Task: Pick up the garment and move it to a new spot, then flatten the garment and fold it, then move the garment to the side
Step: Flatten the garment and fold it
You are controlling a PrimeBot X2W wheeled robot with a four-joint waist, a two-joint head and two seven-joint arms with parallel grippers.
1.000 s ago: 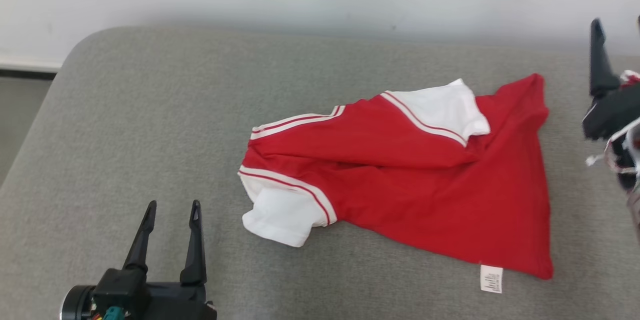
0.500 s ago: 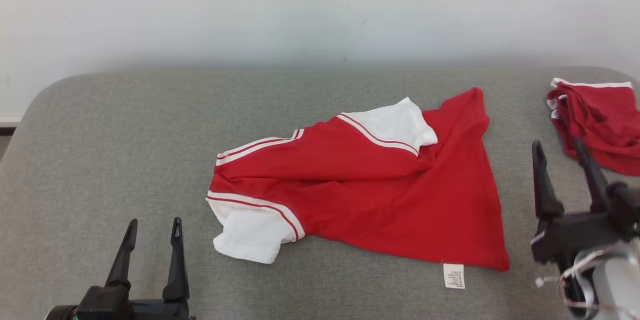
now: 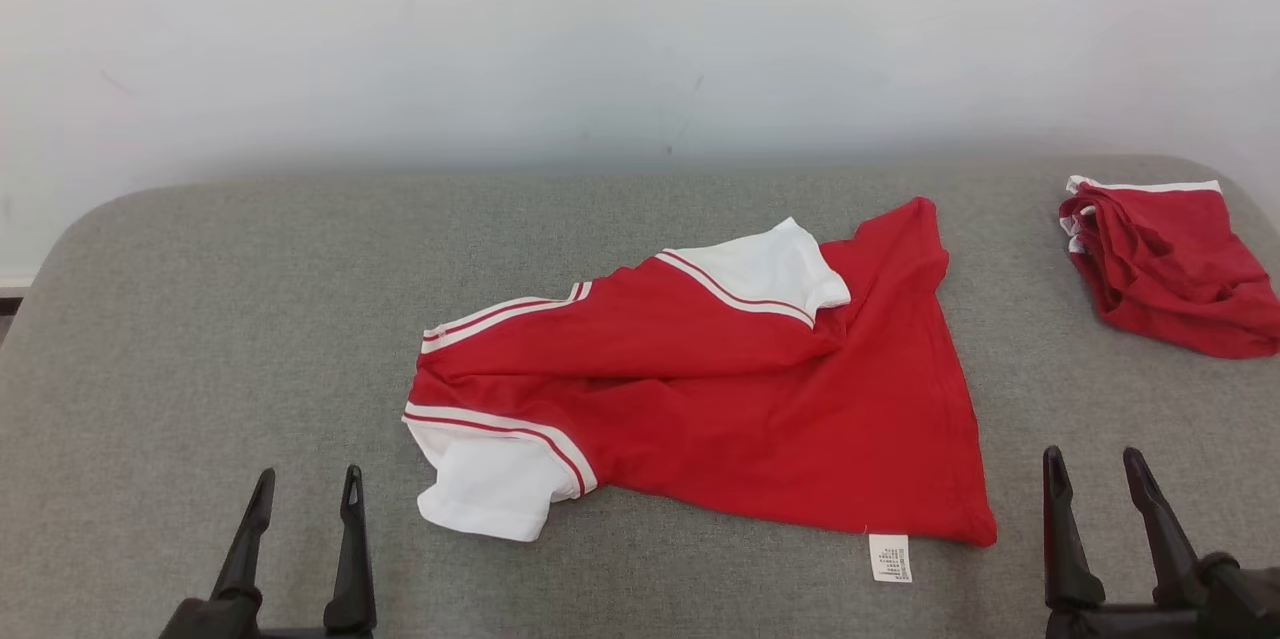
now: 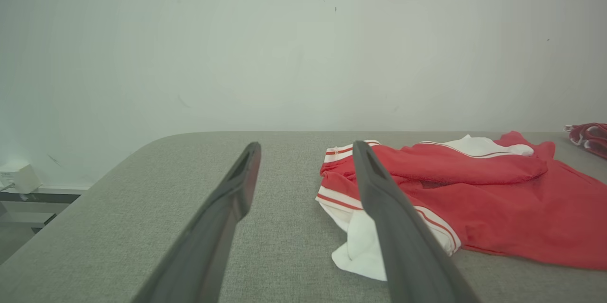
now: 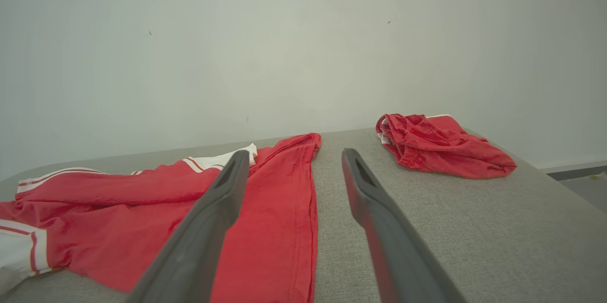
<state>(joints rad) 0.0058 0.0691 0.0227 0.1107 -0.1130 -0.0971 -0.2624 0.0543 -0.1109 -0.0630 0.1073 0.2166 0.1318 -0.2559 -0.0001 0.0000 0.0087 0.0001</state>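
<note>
Garment (image 3: 720, 399) lies crumpled mid-bench (image 3: 200, 319), not held. Left end effector (image 3: 308, 474) sits off the garment's near-left corner, close to the white sleeve (image 3: 490, 494) but clear of it, fingers spread, empty. Right end effector (image 3: 1092, 456) is off the garment's near-right corner, just beyond the hem and care label (image 3: 889, 557), also released and empty. I read the garment's long axis as left-right: sleeves and shoulders point left, hem right. A second red pile (image 3: 1170, 269) sits far-right of the garment, well apart.
</note>
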